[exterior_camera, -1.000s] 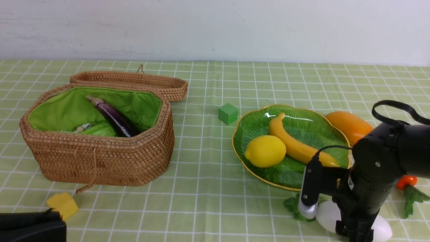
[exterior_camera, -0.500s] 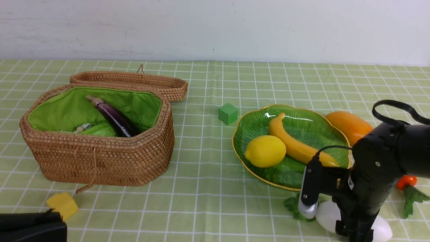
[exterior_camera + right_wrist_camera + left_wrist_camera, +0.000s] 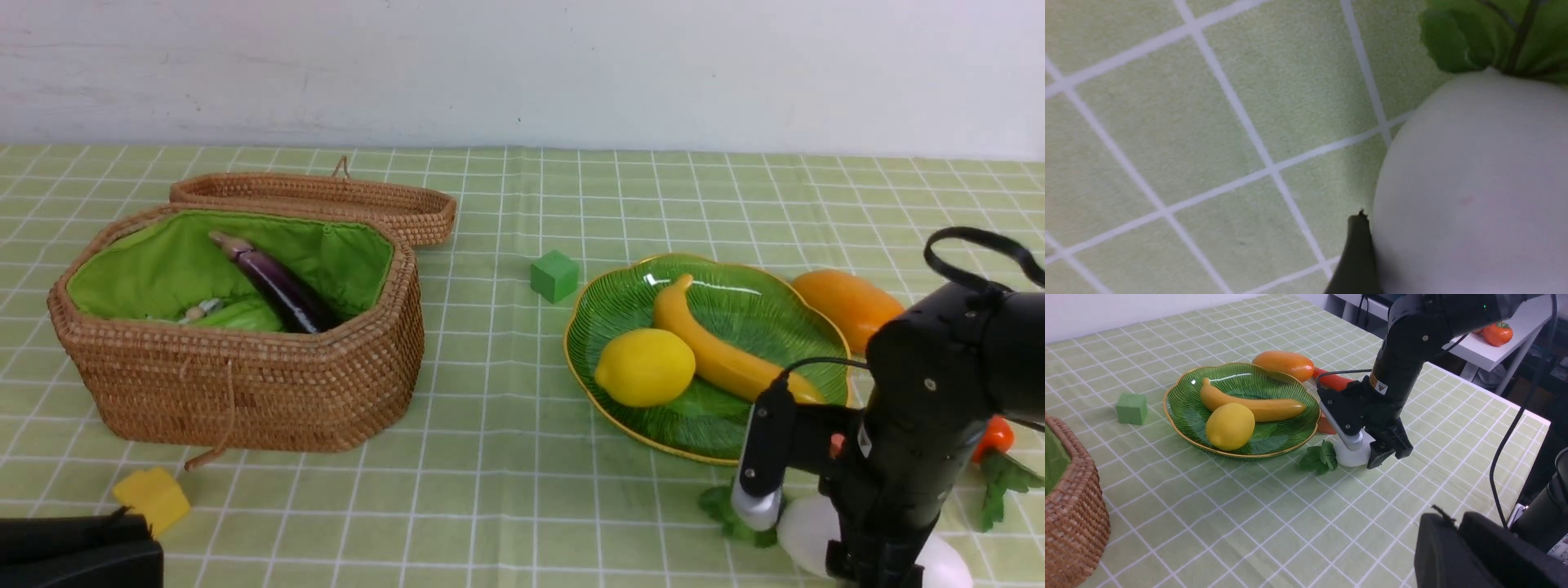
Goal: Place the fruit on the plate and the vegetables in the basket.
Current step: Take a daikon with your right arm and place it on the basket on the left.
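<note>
- The right claw (image 3: 1380, 452) is being shown whole by the left wrist view alone. It is being held low over the white radish (image 3: 1346, 456) at the near right of the desk (image 3: 1249, 522), with its jaws being spread wide astride the root.
- In the right wrist view one dark finger (image 3: 1357, 253) is being pressed against the radish's side, near the green leaves (image 3: 1453, 41). The other finger is being cut out of frame, so whether the radish is being gripped cannot be told.
- In the front view the radish is being covered largely by the right arm (image 3: 939, 392), and only its white ends are being shown.
- The left claw (image 3: 1457, 555) is being cut off at the edge of its own wrist view. Its jaws are being seen drawn close together, with nothing between them.
- The banana (image 3: 718, 351) and lemon (image 3: 645, 367) are being carried by the plate (image 3: 739, 298). The mango (image 3: 845, 306) is being borne by the cloth just behind the plate's rim.
- The eggplant (image 3: 282, 290) and gourd (image 3: 241, 314) are being held in the basket (image 3: 245, 392), whose lid (image 3: 326, 200) is being laid open behind. The gourd is being half hidden by the basket's wall.
- The carrot (image 3: 992, 437) is being screened mostly by the right arm in the front view. In the left wrist view it is being shown beside the plate, between mango and radish.
- A green block (image 3: 553, 276) is being seen between basket and plate, and a yellow block (image 3: 153, 498) in front of the basket.
- A white side table (image 3: 1474, 343) bearing an orange-red round thing (image 3: 1496, 332) is being shown by the left wrist view only.
</note>
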Available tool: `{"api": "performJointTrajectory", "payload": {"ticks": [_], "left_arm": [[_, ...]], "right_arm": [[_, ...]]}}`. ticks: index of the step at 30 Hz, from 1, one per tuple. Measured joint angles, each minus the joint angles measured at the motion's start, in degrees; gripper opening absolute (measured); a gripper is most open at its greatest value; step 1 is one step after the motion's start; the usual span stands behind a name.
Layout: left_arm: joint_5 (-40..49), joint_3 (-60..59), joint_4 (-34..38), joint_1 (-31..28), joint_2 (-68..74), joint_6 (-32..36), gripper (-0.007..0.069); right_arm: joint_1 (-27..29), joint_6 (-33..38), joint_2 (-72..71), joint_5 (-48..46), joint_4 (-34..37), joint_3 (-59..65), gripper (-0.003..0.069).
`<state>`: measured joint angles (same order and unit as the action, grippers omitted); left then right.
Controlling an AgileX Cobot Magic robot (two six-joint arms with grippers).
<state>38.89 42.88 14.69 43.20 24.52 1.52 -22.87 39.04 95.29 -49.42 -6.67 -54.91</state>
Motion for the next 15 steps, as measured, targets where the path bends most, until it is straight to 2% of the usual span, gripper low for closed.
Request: {"api": "performJointTrajectory", "payload": {"ticks": [5,8,15], "left_arm": [[0.00,0.00,-0.12,0.00,0.00,0.00,0.0069],[-0.07,0.00,-0.17,0.00,0.00,0.00,0.0071],[-0.73,0.00,-2.43,0.00,0.00,0.00,0.0074]], "right_arm": [[0.00,-0.17,-3.95,-7.82,5.63,-2.74,0.0537],[0.00,-2.59,-6.19,-12.95,9.30,-4.81,0.0537],[-0.37,-7.98,-8.91,-17.92,16.09,-10.52,0.0537]]}}
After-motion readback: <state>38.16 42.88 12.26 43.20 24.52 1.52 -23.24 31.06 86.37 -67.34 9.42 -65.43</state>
